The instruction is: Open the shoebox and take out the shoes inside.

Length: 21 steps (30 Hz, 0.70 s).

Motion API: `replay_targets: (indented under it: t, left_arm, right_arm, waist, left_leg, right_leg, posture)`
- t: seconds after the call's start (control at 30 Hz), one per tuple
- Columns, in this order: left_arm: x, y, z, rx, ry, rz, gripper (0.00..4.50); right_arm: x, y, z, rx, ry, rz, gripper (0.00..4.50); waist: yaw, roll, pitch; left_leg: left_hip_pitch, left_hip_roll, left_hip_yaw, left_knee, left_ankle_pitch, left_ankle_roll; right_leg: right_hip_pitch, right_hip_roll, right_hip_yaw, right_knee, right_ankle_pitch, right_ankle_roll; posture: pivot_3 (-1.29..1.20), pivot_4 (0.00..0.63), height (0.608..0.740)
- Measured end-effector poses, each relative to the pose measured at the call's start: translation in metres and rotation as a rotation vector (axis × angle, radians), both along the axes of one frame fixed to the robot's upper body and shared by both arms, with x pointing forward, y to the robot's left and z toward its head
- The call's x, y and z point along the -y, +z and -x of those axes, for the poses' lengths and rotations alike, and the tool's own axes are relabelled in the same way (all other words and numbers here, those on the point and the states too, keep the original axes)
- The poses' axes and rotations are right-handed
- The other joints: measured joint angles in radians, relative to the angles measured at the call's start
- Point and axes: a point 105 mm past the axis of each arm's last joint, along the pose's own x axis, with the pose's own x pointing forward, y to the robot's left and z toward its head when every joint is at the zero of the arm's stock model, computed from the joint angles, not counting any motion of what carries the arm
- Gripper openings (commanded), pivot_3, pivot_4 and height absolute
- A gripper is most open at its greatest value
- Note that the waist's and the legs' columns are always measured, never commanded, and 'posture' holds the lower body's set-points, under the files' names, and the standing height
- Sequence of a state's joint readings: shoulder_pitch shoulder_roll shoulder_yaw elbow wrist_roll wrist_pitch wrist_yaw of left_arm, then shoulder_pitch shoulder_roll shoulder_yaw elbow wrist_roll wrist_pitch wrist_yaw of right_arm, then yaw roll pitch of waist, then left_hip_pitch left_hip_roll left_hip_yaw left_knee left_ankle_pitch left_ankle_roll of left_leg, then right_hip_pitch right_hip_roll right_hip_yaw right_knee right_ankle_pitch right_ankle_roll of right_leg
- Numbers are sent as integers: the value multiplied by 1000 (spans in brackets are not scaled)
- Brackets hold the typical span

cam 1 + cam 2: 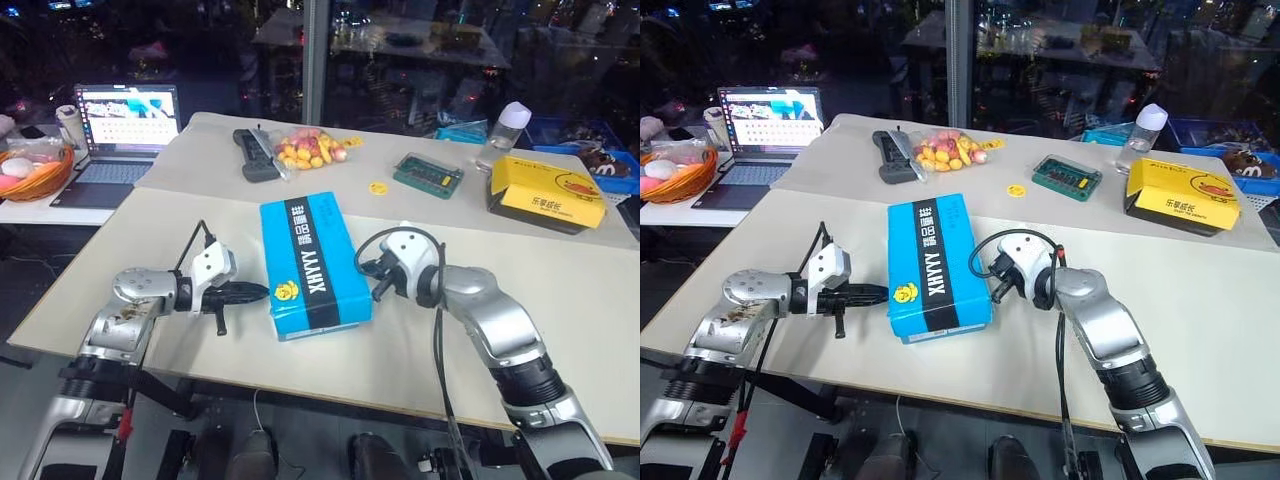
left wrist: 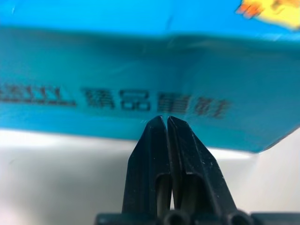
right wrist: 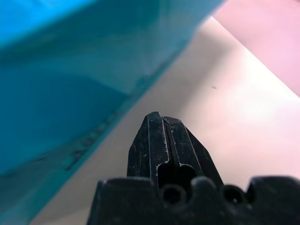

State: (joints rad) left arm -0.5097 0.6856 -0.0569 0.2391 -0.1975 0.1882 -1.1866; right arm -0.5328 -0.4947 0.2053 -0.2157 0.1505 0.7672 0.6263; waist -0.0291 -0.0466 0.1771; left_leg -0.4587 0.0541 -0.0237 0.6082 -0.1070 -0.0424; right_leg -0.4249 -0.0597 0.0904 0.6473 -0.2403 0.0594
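The bright blue shoebox point(image 1: 310, 262) lies closed and flat on the cream table, its black band with white lettering running along the lid and a yellow logo near the front. My left gripper point(image 1: 262, 292) is shut, its tips pressed against the box's left long side; in the left wrist view the closed fingers point(image 2: 165, 123) meet the blue side wall point(image 2: 140, 70). My right gripper point(image 1: 366, 270) is shut too, with its tips by the box's right long side, and its wrist view shows the tips point(image 3: 159, 119) just off the blue wall point(image 3: 70, 70). The shoes are hidden.
A yellow duck box point(image 1: 547, 190) sits at the far right. Farther back lie a bag of snacks point(image 1: 308, 148), a black remote point(image 1: 254, 155), a green tray point(image 1: 428, 174) and a plastic bottle point(image 1: 505, 130). A laptop point(image 1: 120, 135) and an orange basket point(image 1: 35, 170) occupy the left table.
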Motion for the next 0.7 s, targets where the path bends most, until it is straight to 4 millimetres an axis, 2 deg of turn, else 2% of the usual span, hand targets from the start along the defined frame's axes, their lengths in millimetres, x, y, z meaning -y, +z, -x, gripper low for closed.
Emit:
replay_targets:
  t: [0.17,0.23,0.47,0.7]
  left_arm:
    - [-7,10,-33,91,114,41,149]
    - [-10,9,-47,115,170,58,149]
    - [-10,6,-57,137,215,93,149]
    - [14,12,-68,144,188,151,149]
  right_arm:
    - [-13,-3,18,-51,77,-34,0]
    - [-15,-1,21,-66,79,-72,0]
    - [-6,3,20,-63,33,-107,0]
    - [-3,2,18,-60,11,-111,0]
  waist:
    - [8,0,0]
    - [9,0,0]
    - [10,0,0]
    - [16,0,0]
  left_leg:
    - [0,0,0,0,0,0]
    - [0,0,0,0,0,0]
    - [-1,0,0,0,0,0]
    - [-1,-1,0,1,0,0]
  right_leg:
    - [0,0,0,0,-1,-1]
    - [0,0,0,0,3,5]
    - [0,0,0,0,3,6]
    - [1,0,0,0,3,7]
  posture:
    - [0,150,716]
    - [0,150,716]
    - [0,150,716]
    - [0,150,716]
